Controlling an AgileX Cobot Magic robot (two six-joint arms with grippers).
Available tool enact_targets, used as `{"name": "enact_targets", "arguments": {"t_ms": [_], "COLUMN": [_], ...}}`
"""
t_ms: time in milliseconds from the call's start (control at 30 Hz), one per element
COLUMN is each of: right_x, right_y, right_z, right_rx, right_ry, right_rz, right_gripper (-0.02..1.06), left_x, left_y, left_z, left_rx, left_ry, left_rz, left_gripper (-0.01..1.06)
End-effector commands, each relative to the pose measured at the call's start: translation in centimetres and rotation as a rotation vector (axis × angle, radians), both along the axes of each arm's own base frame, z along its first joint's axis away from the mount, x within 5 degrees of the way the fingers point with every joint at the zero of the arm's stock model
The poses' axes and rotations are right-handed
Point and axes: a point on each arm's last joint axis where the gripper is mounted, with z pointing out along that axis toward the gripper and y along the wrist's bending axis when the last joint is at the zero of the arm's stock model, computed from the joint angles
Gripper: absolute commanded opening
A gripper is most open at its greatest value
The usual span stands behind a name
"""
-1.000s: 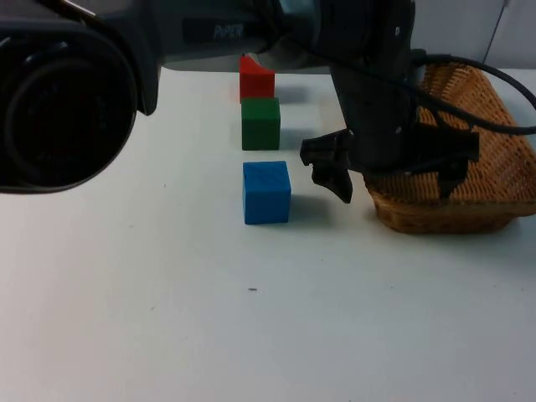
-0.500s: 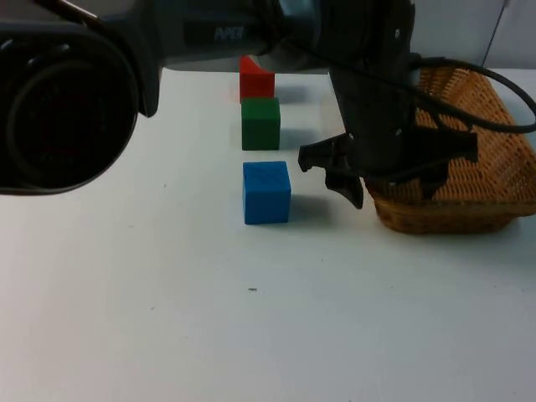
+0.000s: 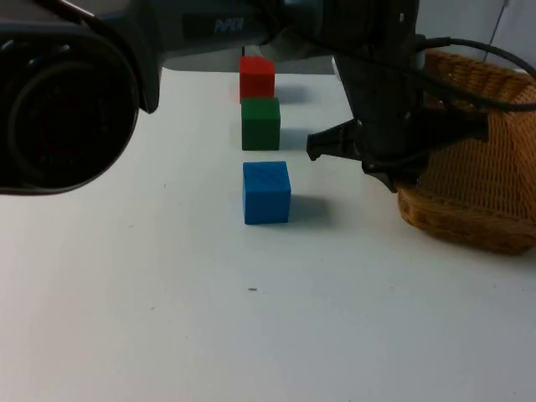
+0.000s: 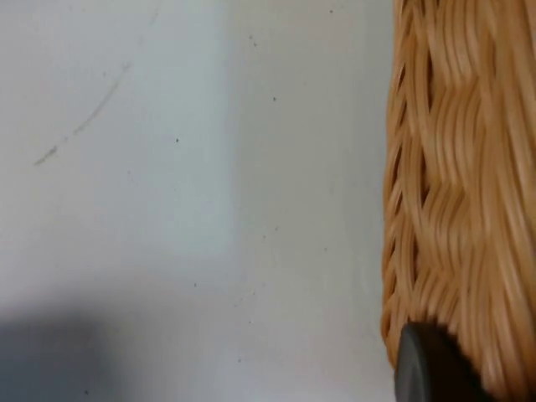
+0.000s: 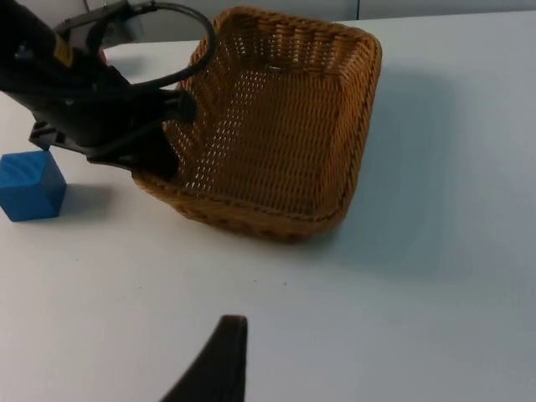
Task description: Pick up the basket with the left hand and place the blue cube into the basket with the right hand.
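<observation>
basket (image 3: 481, 159) rim clamped, tilted, by left gripper (image 3: 394, 163); blue cube (image 3: 266, 192) apart

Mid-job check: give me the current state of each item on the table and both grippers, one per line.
basket: tilted, near edge lifted, gripped at its rim, nothing inside.
left gripper: shut on the basket's rim.
blue cube: resting on the table, untouched.
green cube: on the table behind the blue one.
red cube: on the table, farthest back.
right gripper: waiting above the table, near the basket.
</observation>
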Motion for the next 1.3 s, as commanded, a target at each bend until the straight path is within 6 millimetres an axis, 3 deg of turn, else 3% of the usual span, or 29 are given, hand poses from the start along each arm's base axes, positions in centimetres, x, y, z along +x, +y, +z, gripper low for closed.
{"name": "enact_targets", "arguments": {"t_ms": [0,300,433,533,567,700,1000,1267], "right_x": [0.1,0.1,0.1,0.1,0.1,0.1,0.1,0.1], "right_y": [-0.1,-0.1,-0.1,-0.1,-0.1,-0.1,-0.1,-0.1], "right_z": [-0.1,-0.1,-0.1,-0.1,-0.1,-0.1,-0.1,-0.1], "right_rx": [-0.006,-0.006,-0.006,-0.006,-0.006,-0.006,-0.006,-0.006], "right_ry": [-0.002,-0.002,-0.002,-0.002,-0.002,-0.002,-0.002,-0.002], "right_rz": [-0.008,-0.008,-0.008,-0.008,-0.008,-0.008,-0.008,-0.008], "right_gripper": [1.04,1.04,1.04,1.04,1.04,1.04,1.04,1.04], "left_x": [-0.1,0.0,0.3,0.6,0.6,0.5,0.8,-0.1], "left_y": [-0.4,1.1,1.7,2.1,2.1,2.8,5.0,8.4], "left_z": [1.5,3.6,5.4,9.1,9.1,13.1,14.5,13.4], "left_rx": [-0.008,0.056,-0.003,-0.087,-0.087,-0.114,-0.143,-0.151], "left_ry": [-0.023,0.073,0.106,0.020,0.020,-0.104,-0.127,-0.111], "left_rz": [-0.013,-0.034,-0.074,-0.057,-0.057,-0.051,0.030,0.047], "left_gripper": [0.00,0.00,0.00,0.00,0.00,0.00,0.00,0.00]}}
